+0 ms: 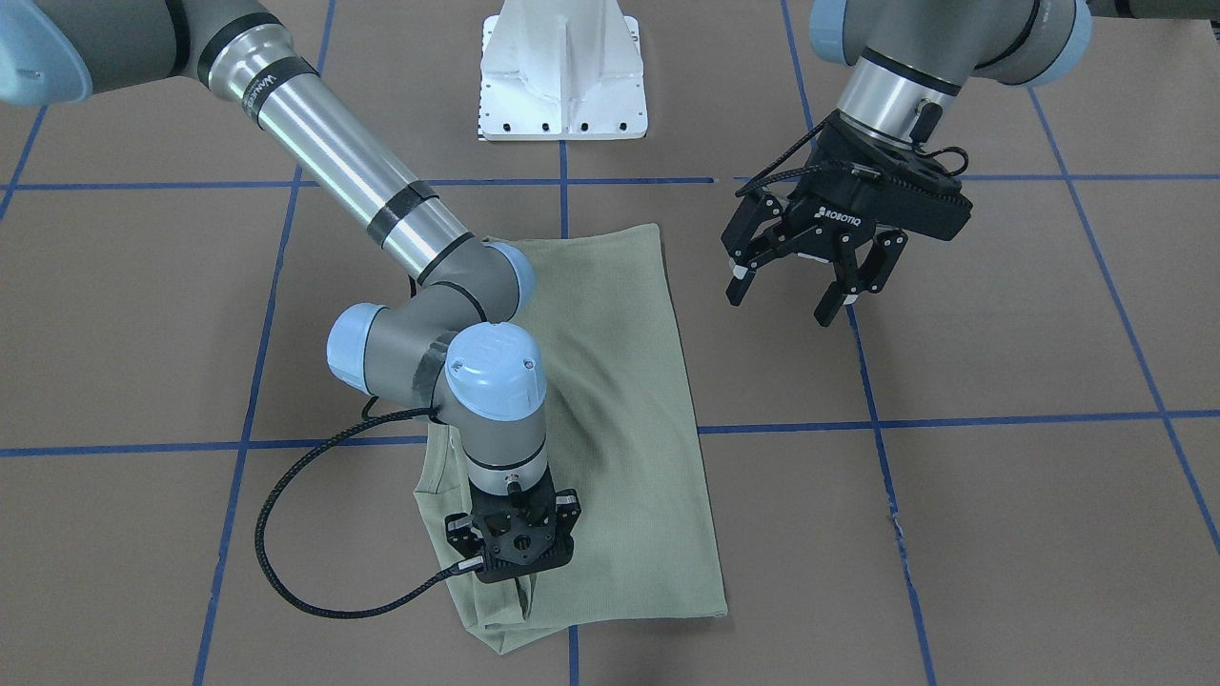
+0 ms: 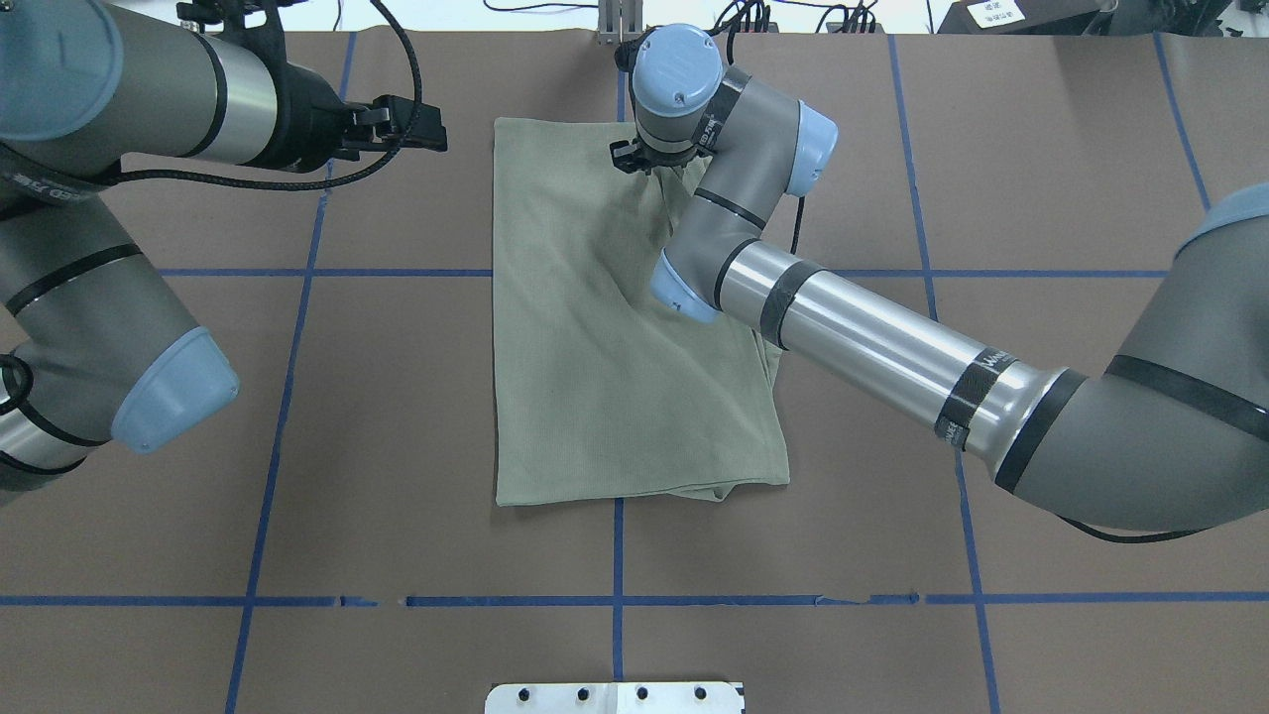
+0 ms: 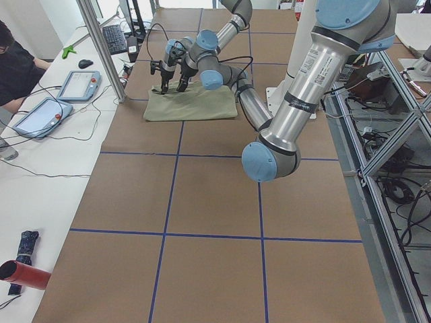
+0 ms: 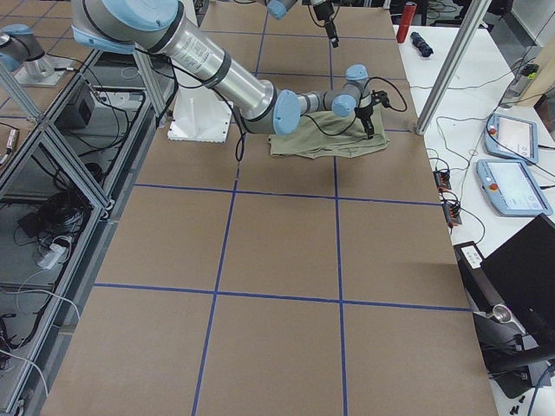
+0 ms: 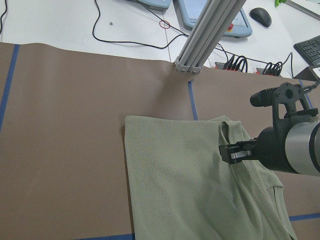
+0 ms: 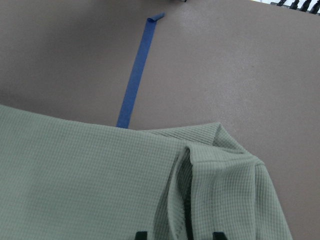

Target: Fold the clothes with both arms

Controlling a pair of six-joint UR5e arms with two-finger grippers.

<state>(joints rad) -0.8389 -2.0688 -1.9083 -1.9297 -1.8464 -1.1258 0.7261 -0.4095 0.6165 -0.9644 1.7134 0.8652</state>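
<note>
Black right gripper [image 6: 180,233], fingers apart, straddles a bump in the green knit shirt [image 1: 620,381]; black left gripper [image 1: 787,297], at the shirt's ten o'clock overhead, hangs open, empty.

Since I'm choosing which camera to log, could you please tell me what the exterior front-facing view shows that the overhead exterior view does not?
Front-facing only: the grey metallic left arm with its black jaws face-on, spread open, hovering off to the side of the sage-green knit shirt. Overhead only: the shirt's base-side corner with offset layers, which the grey metallic right arm hides from the front with its wrist joints. Both: the folded shirt on the brown table, with the right arm's wrist down near its operator-side edge.
</note>
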